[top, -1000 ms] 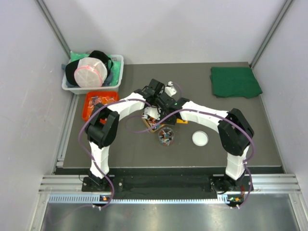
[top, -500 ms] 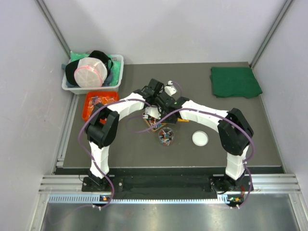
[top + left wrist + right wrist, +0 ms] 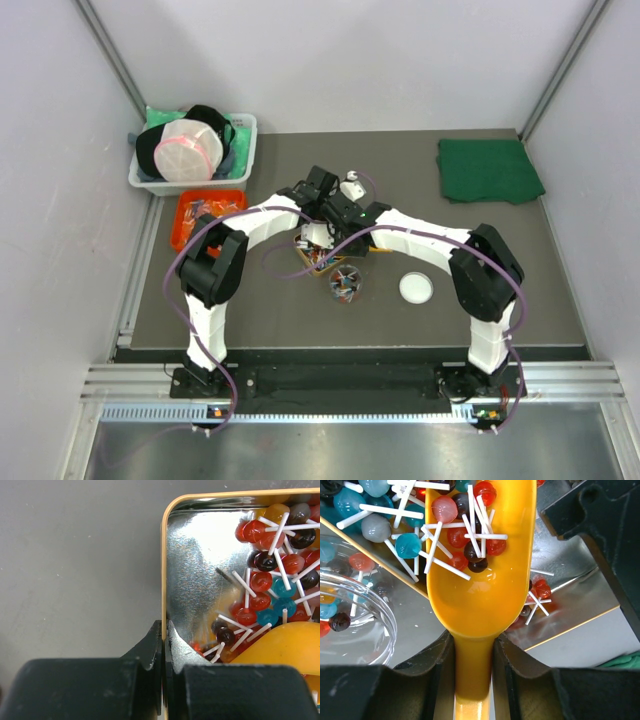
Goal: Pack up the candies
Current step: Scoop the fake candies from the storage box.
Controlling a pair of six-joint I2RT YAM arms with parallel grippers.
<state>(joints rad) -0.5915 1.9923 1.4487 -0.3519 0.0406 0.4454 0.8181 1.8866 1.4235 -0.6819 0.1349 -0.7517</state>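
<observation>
The candies [image 3: 270,587] are small round sweets in red, blue, dark and grey on white sticks, heaped in a shiny metal tin [image 3: 200,570] with an orange rim. My left gripper [image 3: 163,635] is shut on the tin's side wall, one finger inside and one outside. The right gripper [image 3: 474,650] is shut on the handle of an orange scoop [image 3: 480,595]. The scoop holds several candies [image 3: 465,535] and its bowl lies over the tin [image 3: 580,605]. A clear glass bowl [image 3: 365,620] with some candies stands just left of the scoop.
In the top view the tin [image 3: 318,255] and glass bowl [image 3: 346,284] sit mid-table under both arms. A white round lid [image 3: 416,288] lies to the right, a green cloth [image 3: 488,170] at the far right, an orange tray [image 3: 205,215] and a white bin [image 3: 195,150] at the far left.
The right arm has edged a little to the left over the tin with the scoop. The left gripper stays clamped on the tin wall.
</observation>
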